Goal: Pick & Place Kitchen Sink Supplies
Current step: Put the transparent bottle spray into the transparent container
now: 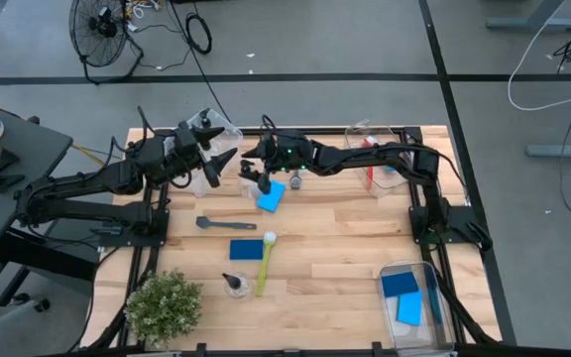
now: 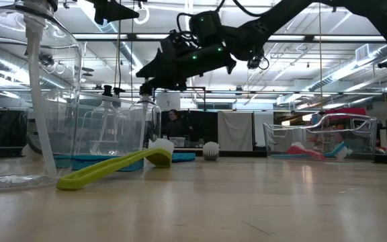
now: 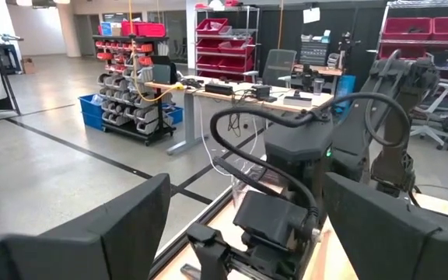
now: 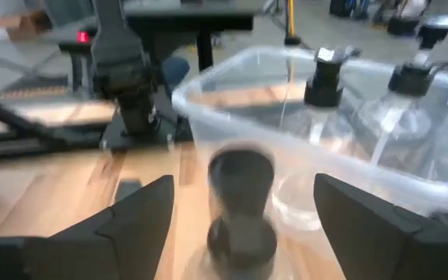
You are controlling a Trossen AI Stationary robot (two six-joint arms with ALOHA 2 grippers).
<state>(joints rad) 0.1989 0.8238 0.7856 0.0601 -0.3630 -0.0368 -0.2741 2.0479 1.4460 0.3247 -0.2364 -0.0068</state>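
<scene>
My right gripper (image 1: pixel 253 177) (image 4: pixel 243 187) hangs open just beside the far-left clear bin (image 4: pixel 232 101). Its fingers stand on either side of the black top of a small clear bottle (image 4: pixel 241 210) (image 2: pixel 144 119) without touching it. That bottle stands upright on the table in front of the bin. Two more bottles (image 4: pixel 325 78) stand inside the bin. A blue sponge (image 1: pixel 272 195), a grey brush (image 1: pixel 222 224), a second blue sponge (image 1: pixel 247 249), a yellow-green brush (image 1: pixel 265 263) and another bottle (image 1: pixel 234 286) lie on the table. My left gripper (image 1: pixel 218 159) (image 3: pixel 243 194) waits open, raised near the bin.
A clear bin (image 1: pixel 380 149) at the far right holds a red brush. Another bin (image 1: pixel 439 312) at the near right holds blue sponges. A potted plant (image 1: pixel 164 305) stands at the near left corner. A small white round brush head (image 1: pixel 295 181) lies near the sponge.
</scene>
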